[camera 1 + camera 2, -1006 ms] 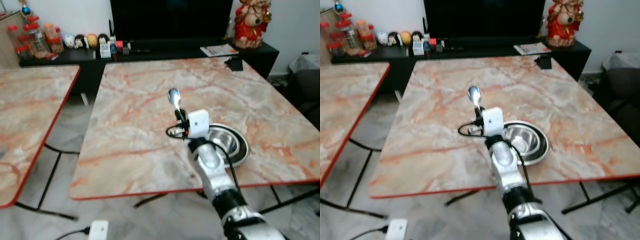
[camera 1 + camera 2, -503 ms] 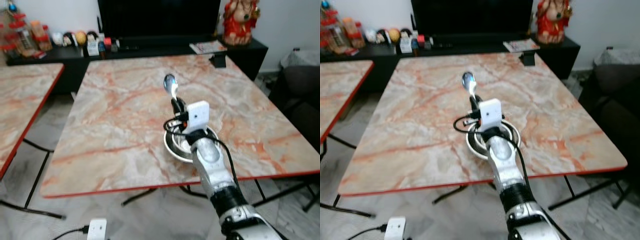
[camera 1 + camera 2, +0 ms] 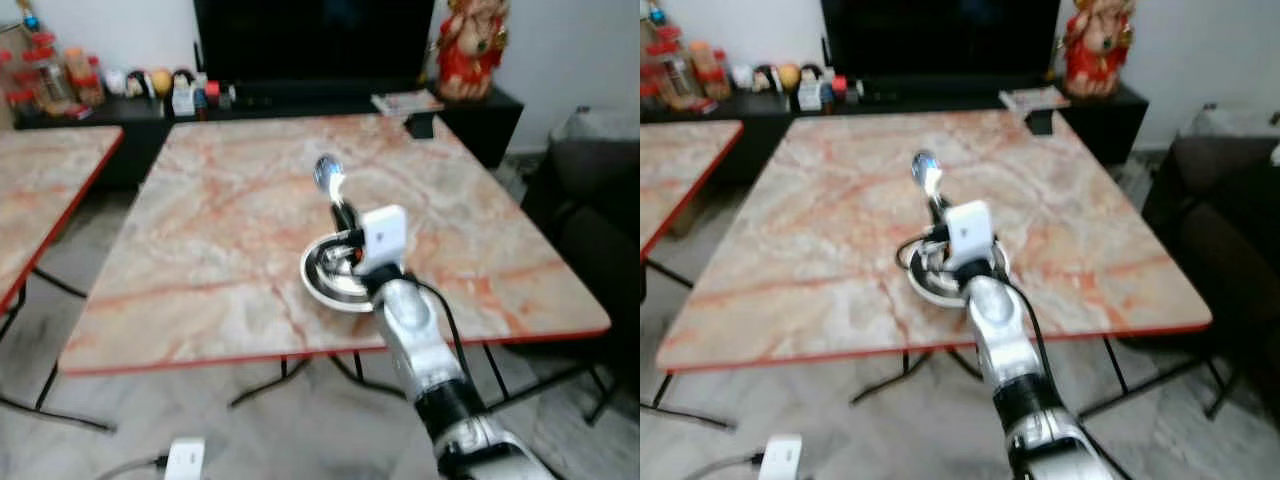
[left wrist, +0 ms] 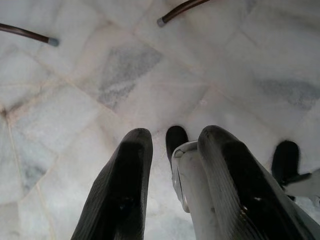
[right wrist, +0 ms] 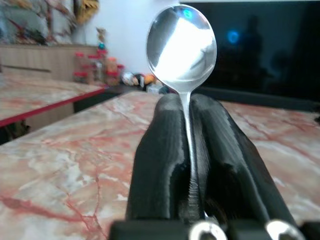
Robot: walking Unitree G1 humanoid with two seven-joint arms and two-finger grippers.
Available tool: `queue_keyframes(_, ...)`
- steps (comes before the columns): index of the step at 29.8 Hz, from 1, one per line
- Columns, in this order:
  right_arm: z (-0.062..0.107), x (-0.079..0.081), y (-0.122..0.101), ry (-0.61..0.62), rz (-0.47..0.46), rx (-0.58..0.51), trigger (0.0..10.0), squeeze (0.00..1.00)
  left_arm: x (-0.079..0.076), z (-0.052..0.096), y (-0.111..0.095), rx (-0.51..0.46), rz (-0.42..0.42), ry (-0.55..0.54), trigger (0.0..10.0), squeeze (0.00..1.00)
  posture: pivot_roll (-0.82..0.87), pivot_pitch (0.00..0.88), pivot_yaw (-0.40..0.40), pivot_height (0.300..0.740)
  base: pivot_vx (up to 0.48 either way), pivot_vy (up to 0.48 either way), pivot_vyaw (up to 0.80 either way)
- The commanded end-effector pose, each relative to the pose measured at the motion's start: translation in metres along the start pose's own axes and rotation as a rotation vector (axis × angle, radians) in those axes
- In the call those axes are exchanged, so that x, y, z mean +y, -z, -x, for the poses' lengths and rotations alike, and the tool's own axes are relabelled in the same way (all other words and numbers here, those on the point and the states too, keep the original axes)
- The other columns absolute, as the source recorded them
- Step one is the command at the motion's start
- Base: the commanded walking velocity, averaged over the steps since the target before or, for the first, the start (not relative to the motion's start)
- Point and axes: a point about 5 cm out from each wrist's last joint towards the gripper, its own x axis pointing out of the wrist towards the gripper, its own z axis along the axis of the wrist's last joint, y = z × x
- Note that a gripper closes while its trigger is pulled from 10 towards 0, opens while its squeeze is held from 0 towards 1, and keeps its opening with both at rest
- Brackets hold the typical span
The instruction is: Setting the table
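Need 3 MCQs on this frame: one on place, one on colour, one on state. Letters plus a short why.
1. Where is the bowl?
A. On the floor
B. On the near part of the marble table, under the right tool
C. On the black TV bench

2. What colour is the table's edge trim?
A. Red
B. Blue
C. Green

3. What state is the right tool in?
A. Open and empty
B. Shut on a fork
C. Shut on the spoon, bowl end up

Answers:
1 B: the eye views show the steel bowl on the marble top near the front edge, partly behind the raised right arm.
2 A: a red strip runs along the table's front edge.
3 C: the right wrist view shows both black fingers pressed on the spoon's handle, with its bowl end above them.
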Motion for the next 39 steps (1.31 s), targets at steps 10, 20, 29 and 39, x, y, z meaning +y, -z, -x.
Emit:
queue_keyframes(10, 0.006, -0.012, 0.005, 0.047, 0.010, 0.029, 10.0, 0.00, -0.006, 0.000, 0.004, 0.025, 0.003, 0.010, 10.0, 0.00, -0.04, 0.000, 0.018, 0.740, 0.000, -0.301, 0.00)
queue_keyframes(20, 0.012, -0.024, 0.015, 0.119, 0.007, 0.081, 10.0, 0.00, -0.007, 0.000, 0.001, -0.003, 0.044, 0.018, 10.0, 0.00, -0.05, 0.000, 0.019, 0.740, 0.000, 0.000, 0.00)
queue_keyframes(29, 0.017, -0.023, 0.024, 0.116, 0.024, 0.116, 10.0, 0.00, -0.005, 0.000, -0.001, -0.009, 0.044, 0.003, 10.0, 0.00, -0.05, 0.000, 0.021, 0.740, 0.099, 0.000, 0.00)
queue_keyframes(39, 0.015, -0.024, 0.023, 0.123, 0.007, 0.113, 10.0, 0.00, -0.004, 0.000, 0.000, -0.001, 0.036, 0.006, 10.0, 0.00, -0.04, 0.000, 0.020, 0.740, 0.366, 0.000, 0.00)
